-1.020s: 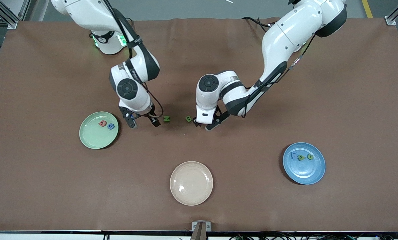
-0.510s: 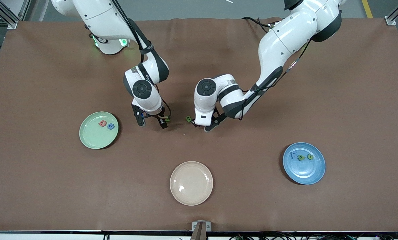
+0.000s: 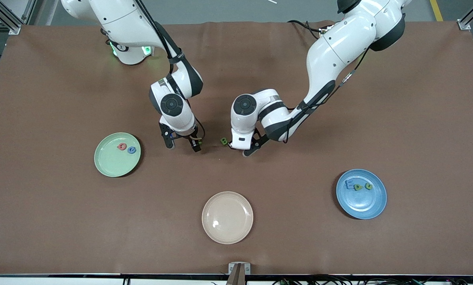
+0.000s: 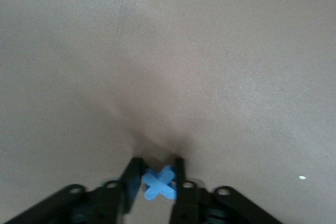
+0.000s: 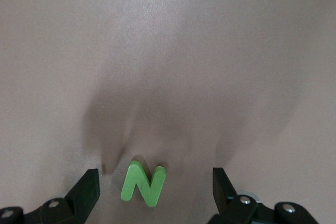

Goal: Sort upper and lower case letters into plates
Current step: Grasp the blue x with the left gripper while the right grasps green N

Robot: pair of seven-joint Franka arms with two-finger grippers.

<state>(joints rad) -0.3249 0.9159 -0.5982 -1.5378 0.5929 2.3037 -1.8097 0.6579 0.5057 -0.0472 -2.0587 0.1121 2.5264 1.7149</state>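
The left gripper [image 4: 158,182] was clenched on a blue X letter [image 4: 159,183]. The right gripper [image 5: 156,187] stood wide apart, a green N letter [image 5: 143,183] between its fingers on the counter [image 3: 339,118].

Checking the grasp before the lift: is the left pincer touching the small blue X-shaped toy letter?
Touching. The left wrist view shows the left pincer shut on the small blue X-shaped toy letter, both fingers against it.

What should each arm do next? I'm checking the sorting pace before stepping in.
Probably the left gripper should lift: its jaws are shut on the blue X, low at the brown table beside the green B. The right gripper should likely close; its open jaws straddle the green N, which lies flat between them.
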